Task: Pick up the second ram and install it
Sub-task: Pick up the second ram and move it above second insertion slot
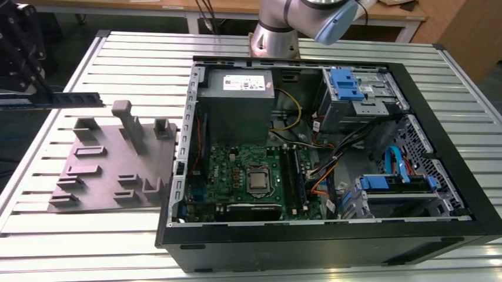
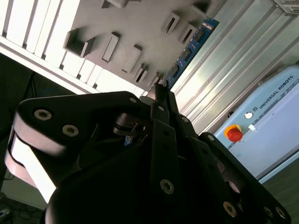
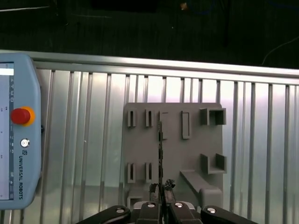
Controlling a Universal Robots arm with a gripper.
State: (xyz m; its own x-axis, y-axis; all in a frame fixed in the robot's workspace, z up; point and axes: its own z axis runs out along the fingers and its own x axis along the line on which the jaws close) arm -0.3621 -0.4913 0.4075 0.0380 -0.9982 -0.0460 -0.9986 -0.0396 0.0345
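Hanging over the bench (image 1: 117, 47) at the exterior view's left edge, the gripper (image 3: 161, 187) has its jaws pinched tight around the middle of the second ram (image 1: 74, 100). The stick is held in the air near the far side of the grey fixture plate (image 1: 106, 170). How much gap lies under it I cannot tell.

Its long axis runs nearly level across the exterior view, and one end points to that view's right, toward the open computer case (image 1: 314, 247). It stands on its long edge with the chip face turned to the exterior camera. In the first wrist view it shows edge-on as a thin dark line over the plate.

The plate's tallest post (image 1: 124, 117) rises just beside and below the stick's end toward the case, with shorter posts close by. The plate's edge on the exterior view's right sits just beside the case wall. Inside the case, the motherboard (image 1: 235, 170) lies flat with the square processor (image 1: 259, 179) at its middle. The long memory slots (image 1: 297, 173) run just beside it, hemmed by loose cables and drive bays. Bare slats lie open beyond the plate. A teach pendant (image 3: 18, 140) sits well apart from the plate.
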